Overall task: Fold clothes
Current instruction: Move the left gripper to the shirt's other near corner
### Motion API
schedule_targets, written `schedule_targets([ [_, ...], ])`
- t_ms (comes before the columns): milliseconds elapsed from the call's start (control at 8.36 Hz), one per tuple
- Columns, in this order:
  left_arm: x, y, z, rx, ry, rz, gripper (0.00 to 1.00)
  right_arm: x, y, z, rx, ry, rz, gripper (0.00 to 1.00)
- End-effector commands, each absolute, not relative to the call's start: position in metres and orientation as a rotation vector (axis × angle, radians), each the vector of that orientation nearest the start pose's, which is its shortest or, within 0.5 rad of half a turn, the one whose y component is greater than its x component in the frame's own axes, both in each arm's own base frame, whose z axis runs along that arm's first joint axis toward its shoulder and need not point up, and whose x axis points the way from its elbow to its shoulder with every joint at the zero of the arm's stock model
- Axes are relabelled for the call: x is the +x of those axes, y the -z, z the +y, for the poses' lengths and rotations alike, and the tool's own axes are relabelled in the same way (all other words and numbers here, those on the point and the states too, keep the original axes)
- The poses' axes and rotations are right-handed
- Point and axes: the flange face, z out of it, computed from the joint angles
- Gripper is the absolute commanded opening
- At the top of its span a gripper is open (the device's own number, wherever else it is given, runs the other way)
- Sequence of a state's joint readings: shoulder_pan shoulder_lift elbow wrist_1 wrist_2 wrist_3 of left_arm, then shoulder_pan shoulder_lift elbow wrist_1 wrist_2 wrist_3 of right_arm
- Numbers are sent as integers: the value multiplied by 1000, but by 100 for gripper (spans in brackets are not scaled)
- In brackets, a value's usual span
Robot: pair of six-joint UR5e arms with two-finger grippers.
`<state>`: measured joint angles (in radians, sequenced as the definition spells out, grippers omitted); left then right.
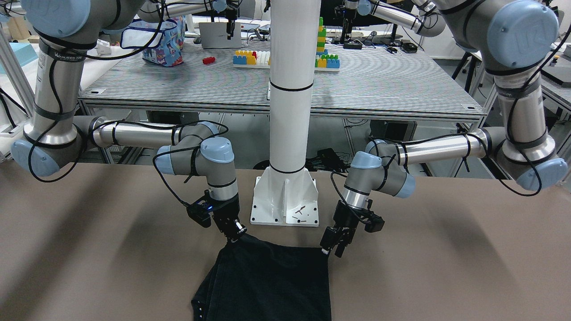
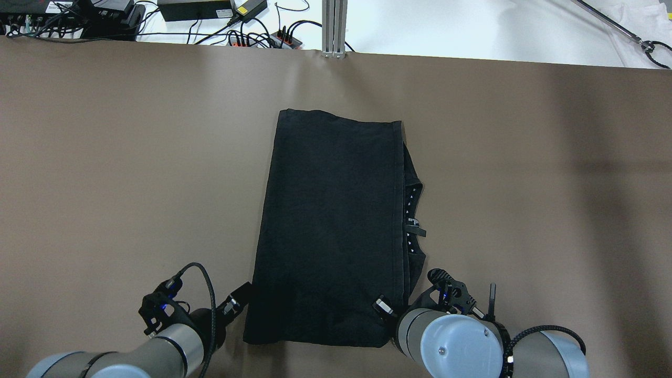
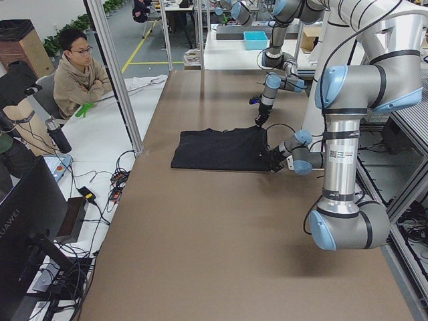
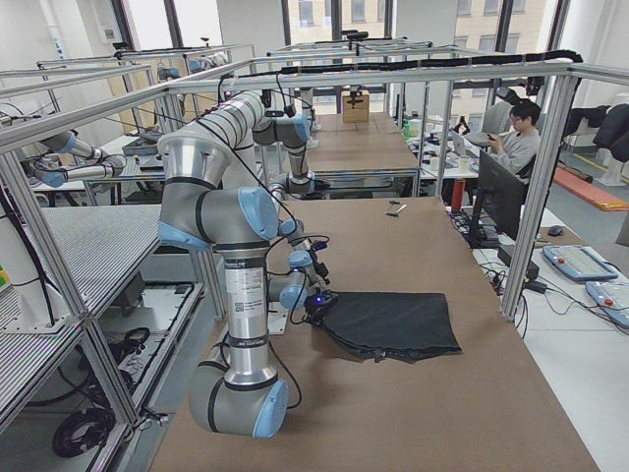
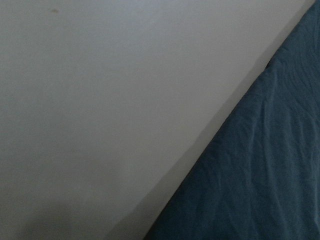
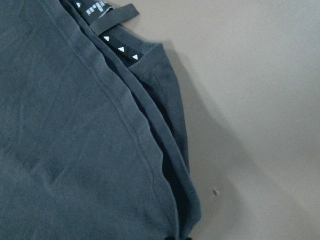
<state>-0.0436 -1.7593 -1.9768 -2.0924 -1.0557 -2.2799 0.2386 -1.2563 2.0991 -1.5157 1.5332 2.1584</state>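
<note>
Nearest the front-facing camera, the clothes (image 1: 267, 281) lie folded on the brown desk (image 1: 89, 267), and the frame's lower edge cuts off their near part. The overhead view shows the whole piece (image 2: 331, 231): a tall dark rectangle lying flat, with a second layer protruding along its right edge that carries a collar band with small white triangles and a loop tag. The right wrist view shows this band and the stacked hems at close range; the front view shows only a bit of the band, at the clothes' lower left edge.

At the hem nearest the robot, the right pincer (image 1: 234, 232) is closed on the clothes' corner, which rises slightly toward its tips. In the overhead view this pincer (image 2: 386, 308) is largely hidden behind its own wrist joint. The left pincer (image 1: 333, 246) sits at the opposite corner with its fingers open above the desk, near the fabric edge. They are not clamped on the cloth. In the overhead view (image 2: 236, 302) its tips lie just beside the hem. The left wrist view shows only bare desk and a diagonal cloth edge, with no fingers visible.

Behind the pincers stands the white post (image 1: 290, 111) on its base plate. Farther back, a second table carries toy blocks (image 1: 285, 58) and a blue patterned bag (image 1: 163, 40).
</note>
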Motion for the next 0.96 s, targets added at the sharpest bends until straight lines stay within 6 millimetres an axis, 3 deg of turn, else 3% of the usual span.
schedule_targets([
  [0, 536, -318, -181, 71, 948, 1220, 68, -482, -258, -263, -121, -793, -918, 0],
  [239, 539, -318, -181, 67, 950, 1226, 60, -479, -258, -269, -116, -805, -919, 0],
  [359, 538, -316, -181, 62, 956, 1229, 49, -479, -258, -270, -116, -805, -919, 0],
  [478, 538, -317, -181, 58, 964, 1226, 4, -478, -258, -270, -115, -807, -919, 0],
  [837, 536, -317, -178, 42, 947, 1218, 0, -478, -258, -271, -114, -808, -920, 0],
])
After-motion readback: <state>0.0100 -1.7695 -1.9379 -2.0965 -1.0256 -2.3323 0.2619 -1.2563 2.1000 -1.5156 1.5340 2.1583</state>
